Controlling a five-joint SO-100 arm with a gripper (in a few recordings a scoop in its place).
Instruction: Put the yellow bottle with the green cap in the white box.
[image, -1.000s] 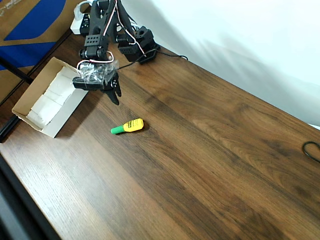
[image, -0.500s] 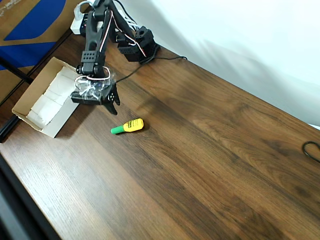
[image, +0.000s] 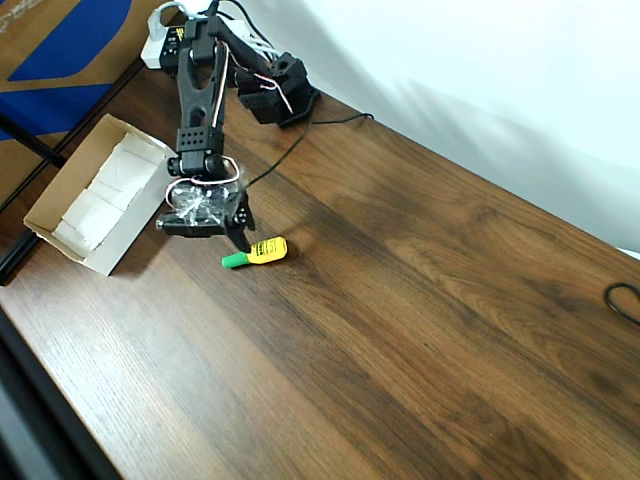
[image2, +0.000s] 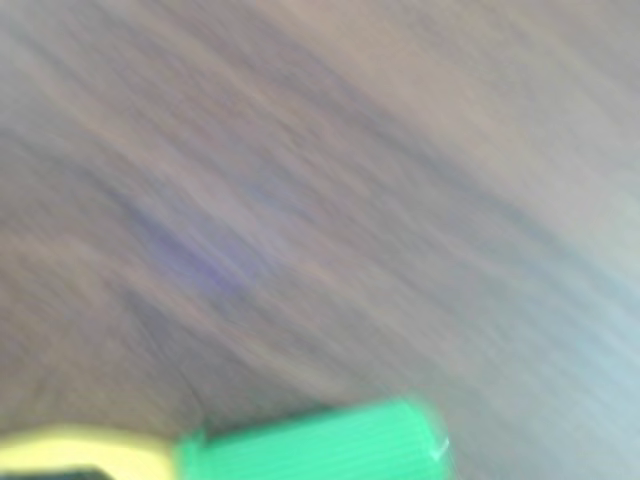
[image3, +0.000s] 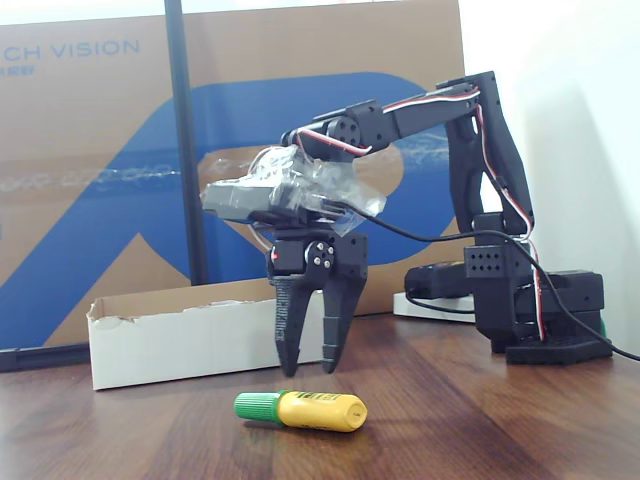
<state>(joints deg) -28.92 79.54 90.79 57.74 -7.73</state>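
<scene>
The yellow bottle with the green cap (image: 256, 252) lies on its side on the dark wooden surface (image: 420, 300), cap pointing toward the white box (image: 98, 194) in the overhead view. That box sits near the surface's left edge, well apart from the bottle, with white folded padding (image: 100, 195) inside. In the fixed view the black gripper (image3: 308, 368) hangs just above the bottle (image3: 302, 410), pointing down, its two fingers (image3: 289, 330) spread a little, with a narrow gap between them and nothing held. The tips stand clear of the bottle there; overhead, the gripper (image: 240, 238) sits right beside the bottle's capped end. The wrist view is blurred, showing the green cap (image2: 315, 452) along its bottom edge against wood grain. A brown-and-blue cardboard sheet (image3: 100, 150) stands behind the box.
</scene>
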